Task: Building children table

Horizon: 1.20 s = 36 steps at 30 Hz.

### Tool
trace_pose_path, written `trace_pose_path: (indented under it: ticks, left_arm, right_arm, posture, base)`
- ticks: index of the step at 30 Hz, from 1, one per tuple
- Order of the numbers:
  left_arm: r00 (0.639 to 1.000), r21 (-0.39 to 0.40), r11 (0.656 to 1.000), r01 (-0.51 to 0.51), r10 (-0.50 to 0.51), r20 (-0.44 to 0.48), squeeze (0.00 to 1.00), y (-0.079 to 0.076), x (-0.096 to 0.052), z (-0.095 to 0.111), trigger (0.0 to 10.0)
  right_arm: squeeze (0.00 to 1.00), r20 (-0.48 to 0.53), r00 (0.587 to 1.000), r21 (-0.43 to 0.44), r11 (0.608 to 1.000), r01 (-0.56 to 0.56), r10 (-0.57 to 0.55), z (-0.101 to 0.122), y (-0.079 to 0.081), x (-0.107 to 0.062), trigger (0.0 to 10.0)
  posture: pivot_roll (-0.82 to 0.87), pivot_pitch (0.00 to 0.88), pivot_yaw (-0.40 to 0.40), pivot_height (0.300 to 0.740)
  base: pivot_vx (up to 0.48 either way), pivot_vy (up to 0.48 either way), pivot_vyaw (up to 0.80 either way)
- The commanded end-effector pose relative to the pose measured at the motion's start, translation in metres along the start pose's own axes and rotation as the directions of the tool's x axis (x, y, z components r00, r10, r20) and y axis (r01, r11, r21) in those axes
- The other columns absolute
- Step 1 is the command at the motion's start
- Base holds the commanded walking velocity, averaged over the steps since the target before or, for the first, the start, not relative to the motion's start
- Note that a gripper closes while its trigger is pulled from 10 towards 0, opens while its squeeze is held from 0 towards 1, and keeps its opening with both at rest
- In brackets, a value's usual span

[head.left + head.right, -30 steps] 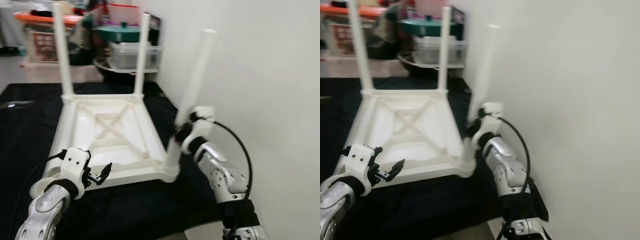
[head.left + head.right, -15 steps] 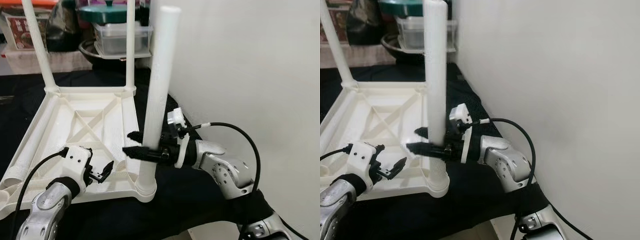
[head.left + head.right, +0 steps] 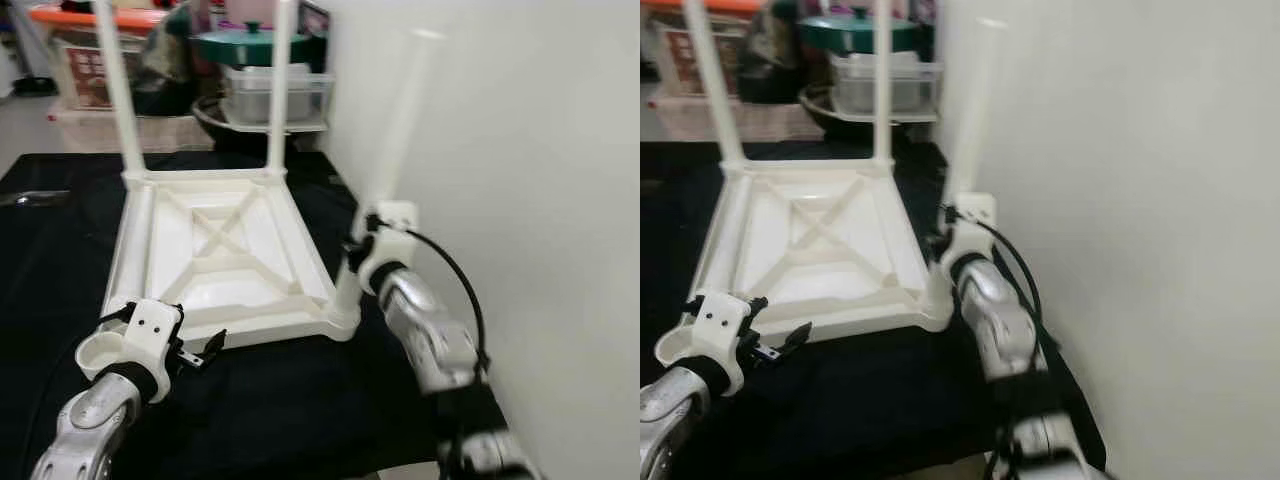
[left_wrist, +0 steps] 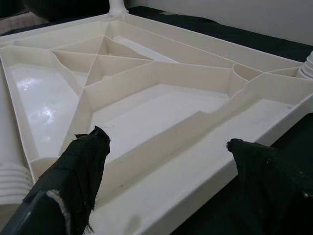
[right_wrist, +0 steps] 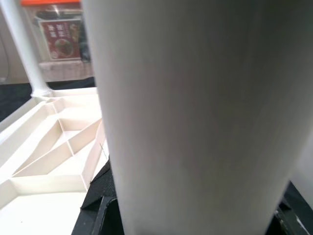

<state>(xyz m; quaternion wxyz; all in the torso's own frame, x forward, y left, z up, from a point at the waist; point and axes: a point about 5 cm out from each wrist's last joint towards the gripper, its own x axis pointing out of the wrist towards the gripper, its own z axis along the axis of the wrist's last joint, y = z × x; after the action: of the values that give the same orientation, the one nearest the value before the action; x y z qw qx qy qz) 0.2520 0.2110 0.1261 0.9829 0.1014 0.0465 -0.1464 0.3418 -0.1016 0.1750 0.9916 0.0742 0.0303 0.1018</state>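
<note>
Right claw (image 3: pixel 358 247) pinches the near-right table leg (image 3: pixel 385 175); left claw (image 3: pixel 205 350) spread beside the tabletop (image 3: pixel 215 250).

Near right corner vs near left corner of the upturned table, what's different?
The near right corner has a white leg standing in it, with the right gripper around it. The near left corner is an open socket without a leg; the left gripper hovers beside it, fingers open. Both are white plastic.

1 upturned tabletop (image 3: pixel 225 250), 3 legs (image 3: pixel 118 95) up, 2 tools (image 3: pixel 213 347)
</note>
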Motion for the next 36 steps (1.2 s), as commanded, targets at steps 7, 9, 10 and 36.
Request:
trace_pose_path:
  ticks: [7,9,10,36]
  left_arm:
    - [1.0,-0.002,1.0,0.026,-0.026,-0.006,0.0,-0.003,0.004,0.0,10.0]
    - [1.0,-0.001,1.0,0.023,-0.023,-0.002,0.0,-0.002,0.006,0.001,10.0]
    - [1.0,-0.001,1.0,0.023,-0.023,-0.002,0.0,-0.002,0.006,0.001,10.0]
    - [1.0,0.001,1.0,0.02,-0.02,0.001,0.0,-0.002,0.003,0.001,10.0]
  right_arm:
    - [1.0,0.027,0.941,0.123,0.933,-0.337,0.336,-0.001,0.02,-0.013,10.0]
    - [0.0,0.082,0.757,0.127,0.746,-0.653,0.648,0.017,0.035,-0.02,10.0]
    - [0.0,0.082,0.757,0.127,0.746,-0.653,0.648,0.017,0.035,-0.02,10.0]
    - [0.0,-0.025,0.994,0.028,0.994,0.103,-0.102,-0.013,-0.024,-0.003,10.0]
  posture:
    - [0.16,0.0,-0.1,0.74]
    - [0.16,0.0,-0.106,0.74]
    - [0.16,0.0,-0.106,0.74]
    - [0.16,0.0,-0.105,0.74]
  base:
    - [0.0,0.0,0.0]
    - [0.0,0.0,0.0]
    - [0.0,0.0,0.0]
    - [0.0,0.0,0.0]
